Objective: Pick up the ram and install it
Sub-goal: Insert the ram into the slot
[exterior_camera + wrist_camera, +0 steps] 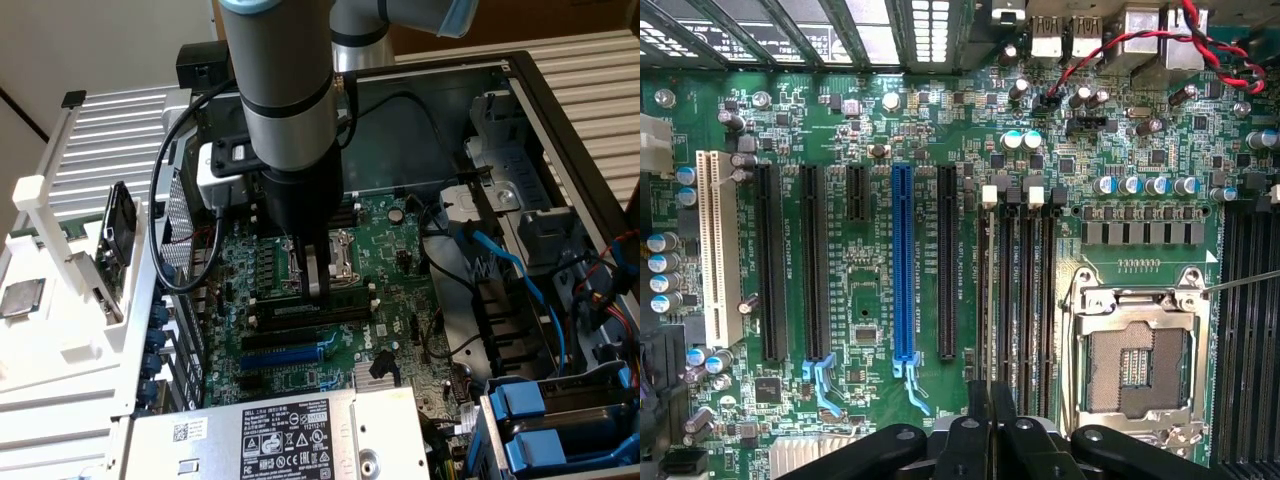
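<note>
The ram (118,238) is at the tool's fingers, at the memory slots on the motherboard, with a silver processor chip on the white rack at the exterior view's left. It is a dark stick.

I judge it light and stiff but fragile. It's a thin board with chips on its faces and contacts along one long edge, so the safe hold is across the flat faces near the middle of its length, well away from the contact edge. It should be smooth enough to slip if pinched at a corner.

The ram is between the fingers of the tool (318,280), which hangs over the motherboard (300,345) inside the open computer case (560,130), to the rack's right. In the wrist view its fingers (976,432) are drawn close together with the thin edge of the ram visible between them, poised above the black memory slots (1018,280) beside the empty processor socket (1137,365).
</note>
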`<state>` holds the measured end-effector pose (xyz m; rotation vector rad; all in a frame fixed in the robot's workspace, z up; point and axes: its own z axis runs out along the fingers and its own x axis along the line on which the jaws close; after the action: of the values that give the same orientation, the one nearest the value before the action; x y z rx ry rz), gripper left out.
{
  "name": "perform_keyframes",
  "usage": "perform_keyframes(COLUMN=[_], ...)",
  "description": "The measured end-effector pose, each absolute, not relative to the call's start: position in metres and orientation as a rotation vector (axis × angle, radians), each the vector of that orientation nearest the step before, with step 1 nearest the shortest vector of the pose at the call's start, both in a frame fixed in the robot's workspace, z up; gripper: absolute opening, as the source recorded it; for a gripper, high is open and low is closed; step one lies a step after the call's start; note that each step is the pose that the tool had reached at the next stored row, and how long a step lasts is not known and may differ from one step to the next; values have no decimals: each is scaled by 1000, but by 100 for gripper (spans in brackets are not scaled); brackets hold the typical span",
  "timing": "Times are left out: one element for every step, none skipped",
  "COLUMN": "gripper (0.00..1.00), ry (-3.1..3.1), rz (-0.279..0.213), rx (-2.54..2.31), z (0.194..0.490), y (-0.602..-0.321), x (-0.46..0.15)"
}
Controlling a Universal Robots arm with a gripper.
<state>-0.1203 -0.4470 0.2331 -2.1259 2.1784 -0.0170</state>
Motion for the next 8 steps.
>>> perform_keyframes(gripper=[12, 12, 12, 12, 12, 12, 12, 12], ry=[2178, 2178, 2178, 2178, 2178, 2178, 2178, 2178], rz=[-17, -17, -17, -17, -17, -16, -16, -16], rx=[-2126, -2126, -2126, -2126, -2126, -2126, -2126, -2125], z=[233, 233, 233, 233, 233, 233, 233, 233], y=[-447, -447, -447, -447, -447, -447, -447, -447], x=[-120, -120, -120, -120, -120, -120, -120, -120])
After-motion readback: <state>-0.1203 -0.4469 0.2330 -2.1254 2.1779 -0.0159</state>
